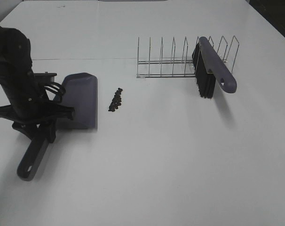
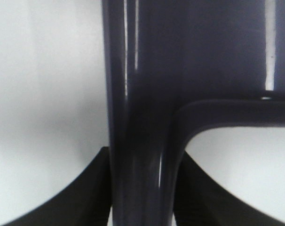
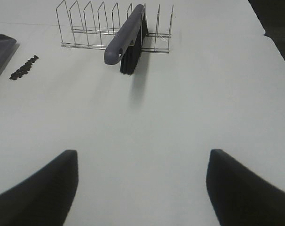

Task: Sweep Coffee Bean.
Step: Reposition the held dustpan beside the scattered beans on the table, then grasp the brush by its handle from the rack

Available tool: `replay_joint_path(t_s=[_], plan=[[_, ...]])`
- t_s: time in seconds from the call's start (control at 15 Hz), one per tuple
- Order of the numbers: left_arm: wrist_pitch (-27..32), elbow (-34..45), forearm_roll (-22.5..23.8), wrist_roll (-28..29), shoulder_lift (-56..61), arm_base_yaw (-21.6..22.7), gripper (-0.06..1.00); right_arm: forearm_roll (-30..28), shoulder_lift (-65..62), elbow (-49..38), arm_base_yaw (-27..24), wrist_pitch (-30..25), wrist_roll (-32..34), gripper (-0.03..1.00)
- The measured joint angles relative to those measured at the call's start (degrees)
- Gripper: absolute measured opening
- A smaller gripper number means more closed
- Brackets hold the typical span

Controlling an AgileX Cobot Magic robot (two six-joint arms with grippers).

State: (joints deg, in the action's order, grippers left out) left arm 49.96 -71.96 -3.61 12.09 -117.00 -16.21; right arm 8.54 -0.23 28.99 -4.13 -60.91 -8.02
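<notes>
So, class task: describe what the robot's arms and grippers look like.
The left arm is black and bulky, with black cables looping by its wrist. The right gripper has two black wedge-shaped fingers with curved inner edges.

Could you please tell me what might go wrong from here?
1. The brush leans between wires of the rack; when the open right gripper pulls it out, the bristles may snag and drag the rack.
2. The beans lie loose beside the dustpan, apart from it; a hard sweep could scatter them past it.
3. The left gripper clamps only the dustpan's handle, so it might tilt or slide under the brush's push.
</notes>
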Motion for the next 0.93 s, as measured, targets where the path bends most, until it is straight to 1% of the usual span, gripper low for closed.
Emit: replay_joint_path(t_s=[0.2,0.8,0.87,0.93], plan=[[0.0,0.0,1.38,1.03,4.76,0.0,0.35,0.0,0.0,0.0,0.0,0.0,0.0,0.67],[0.29,0.0,1.83,0.34,4.81,0.0,0.35,0.0,0.11,0.0,0.0,0.17,0.0,0.67],[0.29,0.0,1.83,0.34,4.81,0.0,0.35,0.06,0.74,0.29,0.0,0.97,0.0,0.67],[0.23,0.0,1.83,0.34,4.81,0.0,0.35,0.52,2.23,0.92,0.0,3.32,0.0,0.67]])
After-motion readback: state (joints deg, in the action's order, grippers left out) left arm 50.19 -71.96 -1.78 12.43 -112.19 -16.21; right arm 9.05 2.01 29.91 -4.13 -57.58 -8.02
